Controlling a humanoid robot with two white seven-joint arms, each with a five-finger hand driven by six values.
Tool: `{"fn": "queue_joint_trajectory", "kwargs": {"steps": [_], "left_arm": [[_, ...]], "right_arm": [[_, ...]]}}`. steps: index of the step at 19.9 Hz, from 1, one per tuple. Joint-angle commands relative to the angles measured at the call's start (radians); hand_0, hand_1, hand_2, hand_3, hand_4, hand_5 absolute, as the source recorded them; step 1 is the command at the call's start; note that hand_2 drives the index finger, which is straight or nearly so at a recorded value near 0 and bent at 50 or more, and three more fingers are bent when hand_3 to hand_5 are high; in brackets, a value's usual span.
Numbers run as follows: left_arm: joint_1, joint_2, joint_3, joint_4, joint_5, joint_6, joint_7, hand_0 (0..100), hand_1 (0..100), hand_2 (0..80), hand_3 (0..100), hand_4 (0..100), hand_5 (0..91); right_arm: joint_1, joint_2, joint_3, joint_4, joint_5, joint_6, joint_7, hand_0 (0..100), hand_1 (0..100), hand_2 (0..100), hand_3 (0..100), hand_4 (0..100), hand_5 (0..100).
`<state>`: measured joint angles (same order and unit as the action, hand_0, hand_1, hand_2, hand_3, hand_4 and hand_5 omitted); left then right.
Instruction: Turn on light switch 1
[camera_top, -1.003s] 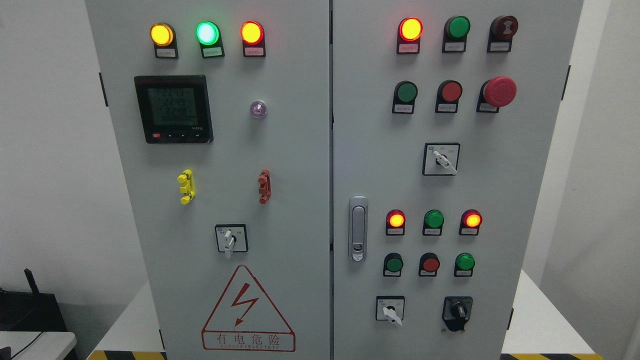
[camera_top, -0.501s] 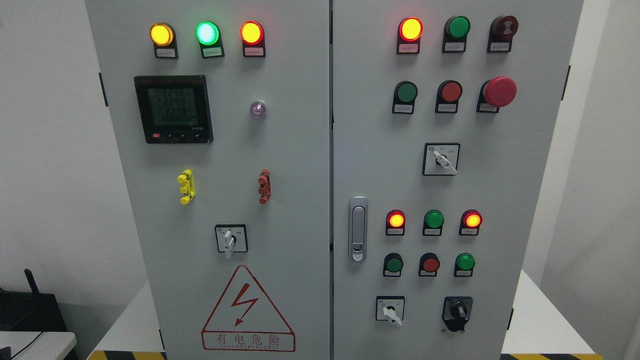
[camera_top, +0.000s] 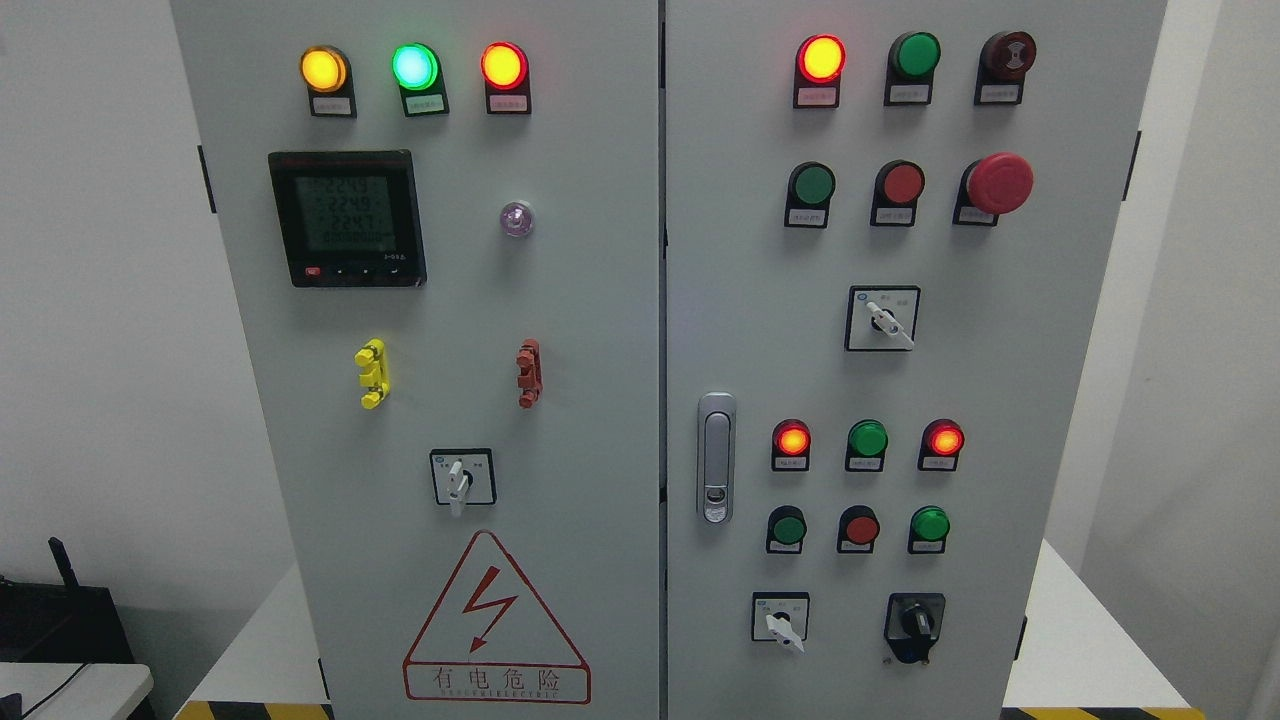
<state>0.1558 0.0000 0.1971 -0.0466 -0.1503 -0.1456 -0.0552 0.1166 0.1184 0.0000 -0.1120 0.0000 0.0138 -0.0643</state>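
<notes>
Nothing is seen displaced since the earlier frames; no robot hand is visible. Round domed lamps (camera_top: 818, 57) are mounted on the grey metal cabinet (camera_top: 600, 300).

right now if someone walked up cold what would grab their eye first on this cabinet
Probably the three lit lamps across the top of the left door: amber, green and red. On the right door, the big red mushroom button juts out at the upper right. Low on the left door, the red lightning warning triangle is hard to miss.
</notes>
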Motion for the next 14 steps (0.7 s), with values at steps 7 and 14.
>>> {"fn": "queue_joint_trajectory", "kwargs": {"steps": [7, 14], "left_arm": [[0.114, 0.018, 0.269, -0.464, -0.002, 0.014, -0.041, 38, 11, 0.0, 0, 1, 0.0], [0.160, 0.032, 0.478, -0.774, -0.006, 0.000, -0.043, 39, 14, 0.0, 6, 15, 0.0]], "right_arm": [[0.000, 0.001, 0.017, 0.000, -0.025, 0.000, 0.000, 12, 39, 0, 0, 0, 0], [0.000, 0.001, 0.017, 0.000, -0.025, 0.000, 0.000, 12, 39, 0, 0, 0, 0]]}}
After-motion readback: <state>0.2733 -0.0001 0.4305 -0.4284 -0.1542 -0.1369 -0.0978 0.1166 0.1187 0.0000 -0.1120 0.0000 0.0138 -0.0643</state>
